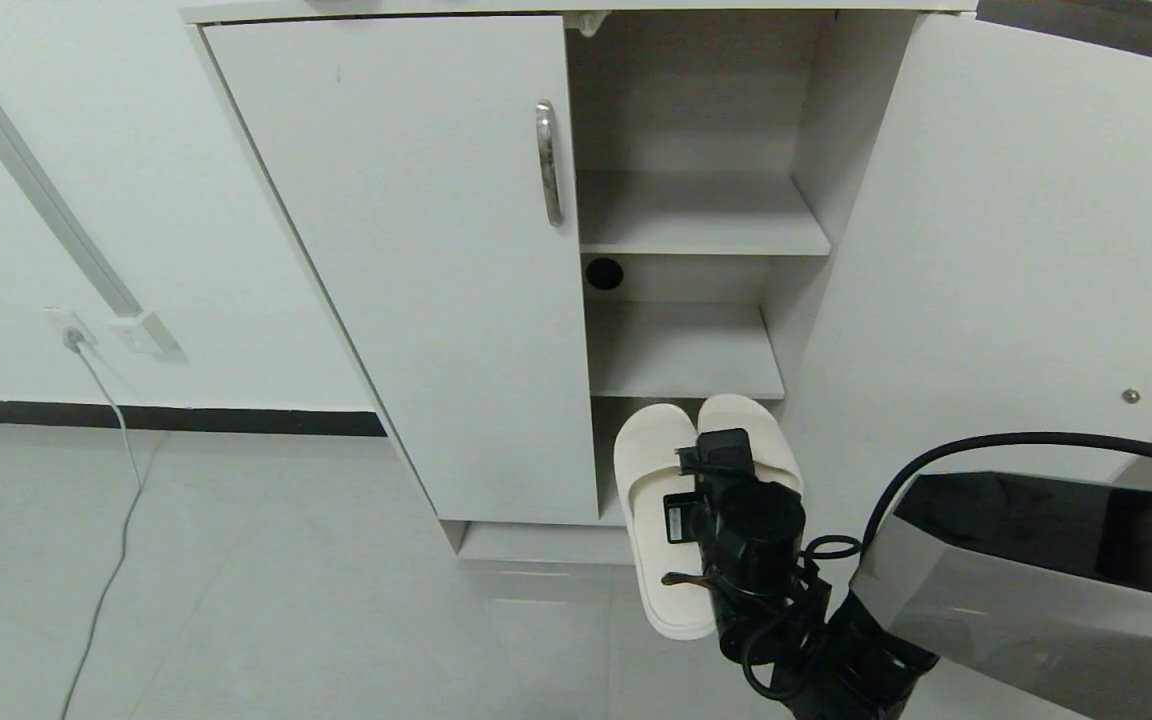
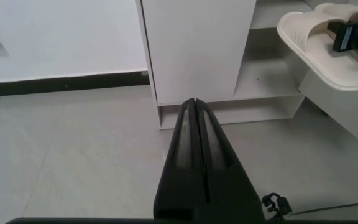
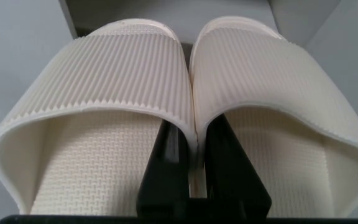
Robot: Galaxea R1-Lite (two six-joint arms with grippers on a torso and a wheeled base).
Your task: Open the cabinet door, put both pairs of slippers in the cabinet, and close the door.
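The slippers (image 3: 117, 68) look like soft moulded foam or rubbery plastic, matt cream, with finely ribbed straps and a cross-hatched footbed. The cabinet (image 1: 406, 250) is smooth white laminated board with a matt finish. Its handle (image 1: 548, 163) is polished metal, and a small metal screw head (image 1: 1130, 396) shows on the open door (image 1: 1016, 250). The floor (image 1: 286, 600) is glossy grey tile that mirrors the cabinet. The right gripper (image 1: 711, 450) and left gripper (image 2: 194, 102) are smooth black plastic with a dull sheen. The wall (image 1: 86, 150) looks matt white.

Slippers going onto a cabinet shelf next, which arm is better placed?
Right. The right claw is shut on the pair of slippers, held in front of the open cabinet near its lower shelves. The left claw is shut, empty, over the floor farther from the opening.
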